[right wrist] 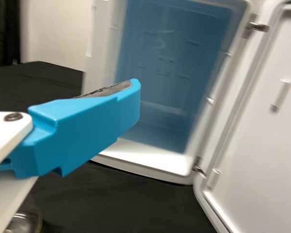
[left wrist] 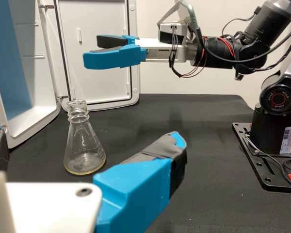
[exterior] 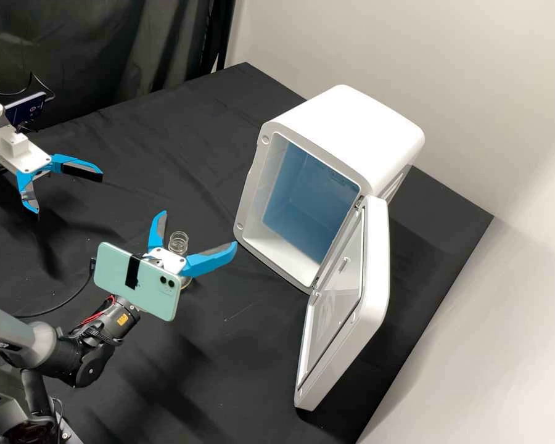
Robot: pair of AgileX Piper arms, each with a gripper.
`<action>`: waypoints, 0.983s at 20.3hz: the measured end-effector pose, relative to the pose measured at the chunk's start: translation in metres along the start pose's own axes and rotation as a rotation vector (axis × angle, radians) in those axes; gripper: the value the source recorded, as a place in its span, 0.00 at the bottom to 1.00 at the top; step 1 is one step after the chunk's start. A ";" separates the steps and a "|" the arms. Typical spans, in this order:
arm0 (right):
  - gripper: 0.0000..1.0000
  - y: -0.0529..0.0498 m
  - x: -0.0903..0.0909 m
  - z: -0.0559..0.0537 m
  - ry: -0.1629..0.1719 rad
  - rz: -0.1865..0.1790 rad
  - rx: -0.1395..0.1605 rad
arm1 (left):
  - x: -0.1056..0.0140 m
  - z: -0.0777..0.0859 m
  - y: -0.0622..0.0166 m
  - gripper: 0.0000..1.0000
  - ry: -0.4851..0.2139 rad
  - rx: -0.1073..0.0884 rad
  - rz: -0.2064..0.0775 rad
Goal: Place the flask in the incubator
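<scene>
just beyond flask (exterior: 177,242), incubator (exterior: 351,132) mouth open, door (exterior: 345,290) aside

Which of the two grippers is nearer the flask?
The right gripper, open above the flask and facing the incubator; the left gripper, also open, is farther off.

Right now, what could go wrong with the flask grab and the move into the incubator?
Right gripper is open, higher than the flask, not around it; an off-centre descent could tip the bare glass. The incubator door stands open beside the path; the wide-spread fingers might clip it.
</scene>
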 end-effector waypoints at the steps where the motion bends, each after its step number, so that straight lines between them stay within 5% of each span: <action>1: 1.00 -0.002 0.001 -0.004 0.022 -0.009 0.003 | 0.000 0.000 0.0000 1.00 0.000 0.000 0.000; 11: 1.00 -0.007 0.004 -0.012 0.059 -0.023 -0.036 | 0.000 0.000 0.0000 1.00 0.000 0.000 0.000; 20: 1.00 -0.036 0.013 0.004 0.003 -0.190 -0.036 | 0.000 0.000 0.0000 1.00 0.000 0.000 0.000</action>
